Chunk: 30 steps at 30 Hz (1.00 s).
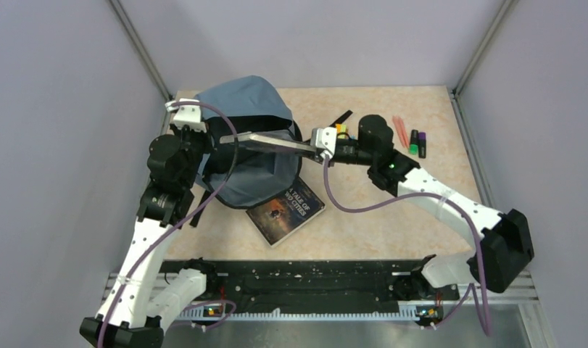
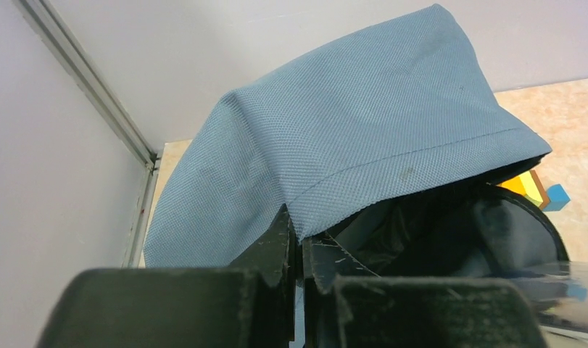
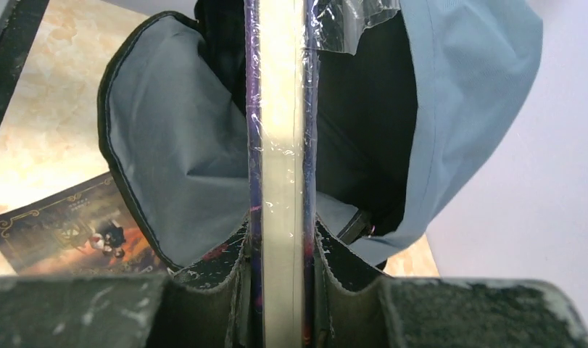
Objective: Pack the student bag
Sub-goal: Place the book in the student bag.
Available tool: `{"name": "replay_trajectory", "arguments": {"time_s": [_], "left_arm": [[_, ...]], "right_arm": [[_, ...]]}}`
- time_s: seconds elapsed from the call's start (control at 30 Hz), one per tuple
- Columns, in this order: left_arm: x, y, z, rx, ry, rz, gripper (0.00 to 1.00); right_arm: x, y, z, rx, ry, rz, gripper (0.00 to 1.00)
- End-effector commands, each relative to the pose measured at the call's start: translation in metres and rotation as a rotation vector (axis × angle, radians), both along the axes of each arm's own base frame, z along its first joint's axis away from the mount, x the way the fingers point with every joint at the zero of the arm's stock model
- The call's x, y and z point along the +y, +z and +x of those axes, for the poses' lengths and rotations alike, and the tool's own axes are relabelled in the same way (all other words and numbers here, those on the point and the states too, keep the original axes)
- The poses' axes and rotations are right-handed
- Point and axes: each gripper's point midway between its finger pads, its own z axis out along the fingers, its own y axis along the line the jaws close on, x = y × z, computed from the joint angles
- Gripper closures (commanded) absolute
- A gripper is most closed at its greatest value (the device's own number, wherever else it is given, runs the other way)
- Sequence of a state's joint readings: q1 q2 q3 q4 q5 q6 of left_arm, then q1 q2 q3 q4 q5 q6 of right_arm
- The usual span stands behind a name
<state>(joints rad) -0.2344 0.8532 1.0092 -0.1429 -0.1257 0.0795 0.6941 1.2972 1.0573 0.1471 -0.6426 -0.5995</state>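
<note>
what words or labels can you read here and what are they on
"A TALE OF TWO CITIES": cover of the paperback lying on the table.
Smaller print on that cover: too blurred to read.
Wrapped book in the right gripper: no text shows.
Highlighters: labels too small.

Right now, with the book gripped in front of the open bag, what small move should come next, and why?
Probably ease the right gripper forward so the wrapped book slides into the student bag. The left gripper is shut on its fabric, holding the mouth open, and the book already points edge-first into that opening.
</note>
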Motion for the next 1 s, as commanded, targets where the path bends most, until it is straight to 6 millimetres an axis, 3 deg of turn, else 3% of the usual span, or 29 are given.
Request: {"name": "replay_trajectory", "arguments": {"time_s": [0.0, 0.33, 0.53, 0.73, 0.83, 0.97], "left_arm": [[-0.006, 0.036, -0.008, -0.092, -0.056, -0.006, 1.00], [-0.004, 0.038, -0.008, -0.092, -0.064, -0.001, 1.00], [-0.002, 0.038, -0.008, -0.094, -0.059, -0.001, 1.00], [0.001, 0.041, -0.011, -0.105, -0.051, 0.009, 1.00], [0.003, 0.042, -0.011, -0.107, -0.051, 0.009, 1.00], [-0.001, 0.043, -0.013, -0.109, -0.087, 0.008, 1.00]], "right_arm": [[0.017, 0.107, -0.014, -0.321, 0.179, 0.177, 1.00], [0.038, 0.118, -0.008, -0.401, 0.285, 0.157, 1.00], [0.055, 0.091, 0.021, -0.405, 0.271, 0.098, 1.00], [0.049, 0.079, 0.054, -0.385, 0.219, 0.076, 1.00], [0.048, 0.080, 0.051, -0.389, 0.253, 0.080, 1.00], [0.049, 0.090, 0.029, -0.401, 0.347, 0.109, 1.00]]}}
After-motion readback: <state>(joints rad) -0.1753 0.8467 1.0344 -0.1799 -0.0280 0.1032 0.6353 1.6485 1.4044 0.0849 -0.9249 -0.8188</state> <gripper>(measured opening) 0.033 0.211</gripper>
